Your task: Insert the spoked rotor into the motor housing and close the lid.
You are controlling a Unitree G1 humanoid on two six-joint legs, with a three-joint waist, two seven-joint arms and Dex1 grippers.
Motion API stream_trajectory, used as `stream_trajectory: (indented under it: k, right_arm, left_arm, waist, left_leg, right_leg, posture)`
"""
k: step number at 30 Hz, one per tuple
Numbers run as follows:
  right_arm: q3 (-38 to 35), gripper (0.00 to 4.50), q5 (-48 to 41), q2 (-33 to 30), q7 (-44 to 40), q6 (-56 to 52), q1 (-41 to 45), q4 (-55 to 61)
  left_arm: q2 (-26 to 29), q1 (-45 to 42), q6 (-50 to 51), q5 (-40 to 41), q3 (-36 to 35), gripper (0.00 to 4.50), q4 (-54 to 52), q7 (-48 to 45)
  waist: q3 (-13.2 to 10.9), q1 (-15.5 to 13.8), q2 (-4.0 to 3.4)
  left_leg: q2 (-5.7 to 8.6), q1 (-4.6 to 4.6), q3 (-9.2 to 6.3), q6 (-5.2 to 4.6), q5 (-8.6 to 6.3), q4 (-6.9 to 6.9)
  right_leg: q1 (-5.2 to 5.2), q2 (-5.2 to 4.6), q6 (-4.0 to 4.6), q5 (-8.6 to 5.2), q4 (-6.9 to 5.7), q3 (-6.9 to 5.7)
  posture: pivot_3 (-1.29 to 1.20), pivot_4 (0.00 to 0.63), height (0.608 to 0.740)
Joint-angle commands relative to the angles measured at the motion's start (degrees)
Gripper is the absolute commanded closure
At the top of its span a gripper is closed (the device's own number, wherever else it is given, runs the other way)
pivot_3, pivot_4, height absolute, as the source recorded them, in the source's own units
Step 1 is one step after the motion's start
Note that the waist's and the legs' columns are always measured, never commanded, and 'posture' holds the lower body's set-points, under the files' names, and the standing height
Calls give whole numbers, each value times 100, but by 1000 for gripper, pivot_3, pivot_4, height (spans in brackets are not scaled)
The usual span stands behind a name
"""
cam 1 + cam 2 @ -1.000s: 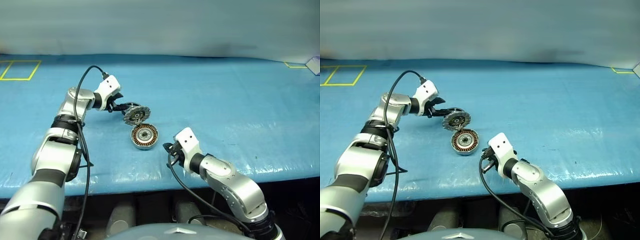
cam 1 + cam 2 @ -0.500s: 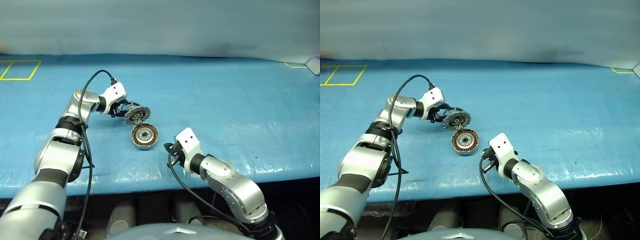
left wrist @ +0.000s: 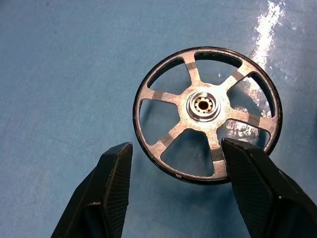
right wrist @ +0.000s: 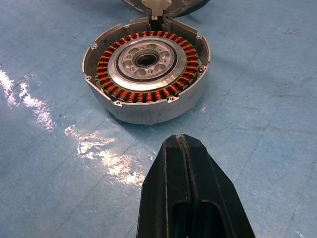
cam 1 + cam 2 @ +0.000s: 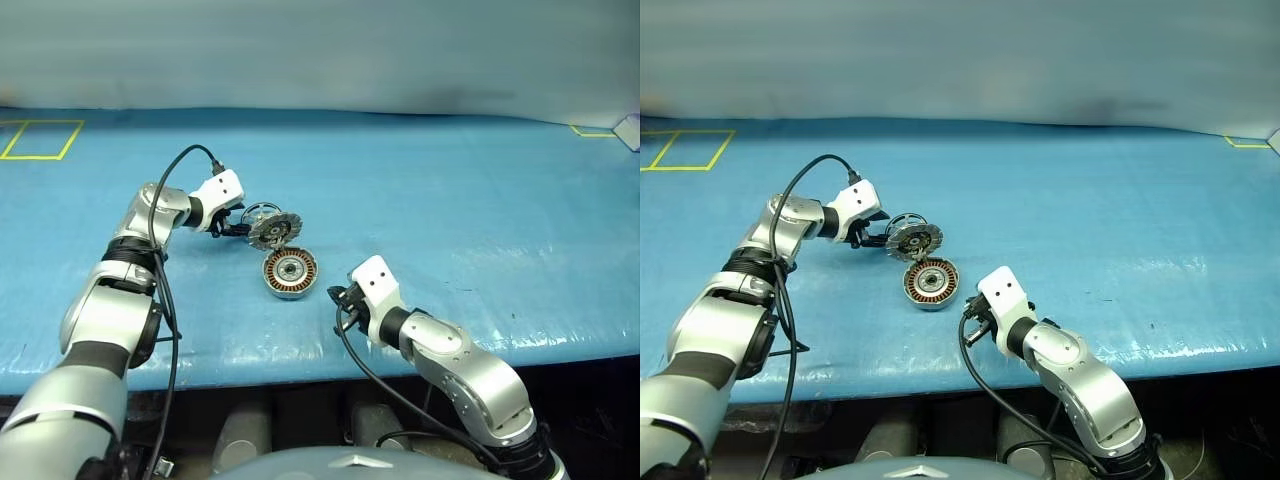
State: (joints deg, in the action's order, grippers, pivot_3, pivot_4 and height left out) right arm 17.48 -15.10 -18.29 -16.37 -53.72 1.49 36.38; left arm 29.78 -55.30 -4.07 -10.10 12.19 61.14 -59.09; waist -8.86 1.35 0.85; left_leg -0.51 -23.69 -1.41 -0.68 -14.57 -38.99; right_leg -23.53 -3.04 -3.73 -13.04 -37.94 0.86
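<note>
Nearest the table's front edge, the right gripper [image 4: 190, 163] hovers with its fingers pressed together, holding nothing, pointing at the motor housing [image 5: 289, 273] just ahead of it. The housing sits open on the blue table [image 5: 480, 200], copper windings ringing its silver hub. Beyond it, the lid [image 5: 274, 231] stands tilted up from the housing's far edge, toothed face showing. Just behind the lid lies the spoked rotor [image 3: 207, 114], flat on the table, I think, between the spread fingers of the left gripper [image 3: 176, 171], not gripped.
</note>
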Motion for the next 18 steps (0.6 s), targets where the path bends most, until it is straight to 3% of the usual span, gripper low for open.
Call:
stream_trajectory:
  k: [1,18]
  right_arm:
    - [-26,4500,-9,-1,-40,102,76,120]
    - [-84,4500,-11,-1,-32,80,27,145]
  left_arm:
    - [74,-32,-156,54,-109,1398,-81,40]
    - [42,-1,-517,-320,280,1398,18,-239]
  waist:
    - [0,0,0]
    - [0,1,0]
  left_leg:
    - [0,0,0,0,0,0]
    - [0,0,1,0,0,0]
  right_leg:
    - [0,0,0,0,0,0]
    - [0,0,0,0,0,0]
  posture:
    - [0,150,740]
    - [0,150,740]
